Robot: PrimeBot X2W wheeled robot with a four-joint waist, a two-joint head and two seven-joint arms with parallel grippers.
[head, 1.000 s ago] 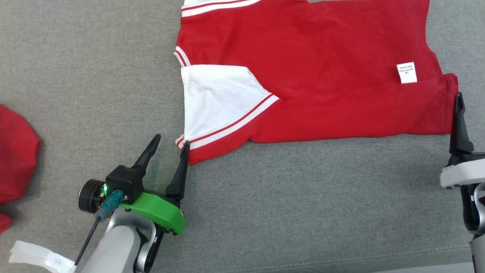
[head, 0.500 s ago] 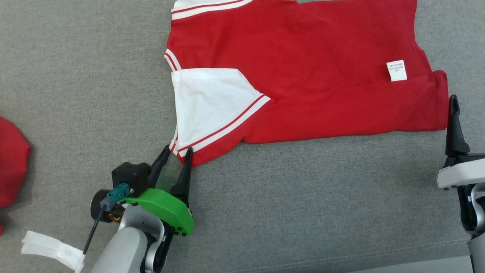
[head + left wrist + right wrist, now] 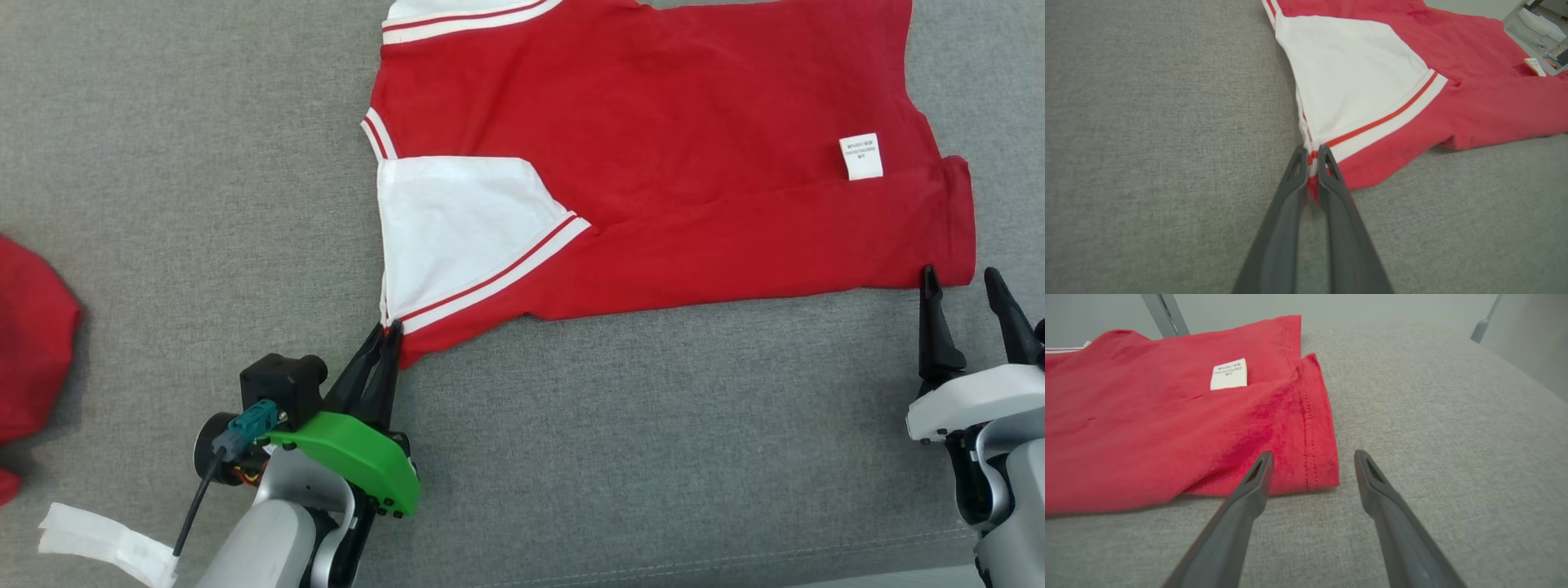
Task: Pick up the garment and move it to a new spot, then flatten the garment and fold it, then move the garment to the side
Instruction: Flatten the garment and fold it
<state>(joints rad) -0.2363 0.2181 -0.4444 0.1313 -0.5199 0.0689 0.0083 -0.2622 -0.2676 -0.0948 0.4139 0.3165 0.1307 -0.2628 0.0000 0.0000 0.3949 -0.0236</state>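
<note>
Garment [image 3: 653, 163]: spread flat on the grey fabric surface [image 3: 163, 163], ahead of both arms.
Left claw [image 3: 390, 331]: pinched onto the sleeve corner [image 3: 1327, 151].
Right claw [image 3: 959, 276]: wide at the hem corner [image 3: 1323, 473], holding nothing.
Risk: the thin pinch slips on lifting; a one-sided pull bunches the cloth.

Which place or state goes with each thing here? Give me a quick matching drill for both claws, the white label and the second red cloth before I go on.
Column one:
1. left claw
2. right claw
3. white label
4. second red cloth

Column two:
A. at the head view's left edge, apart from the garment
B. open, by the red hem corner
C. shut on the striped corner
D. lying on the red fabric, towards the robot's right

Pairs: 1-C, 2-B, 3-D, 4-A.
</note>
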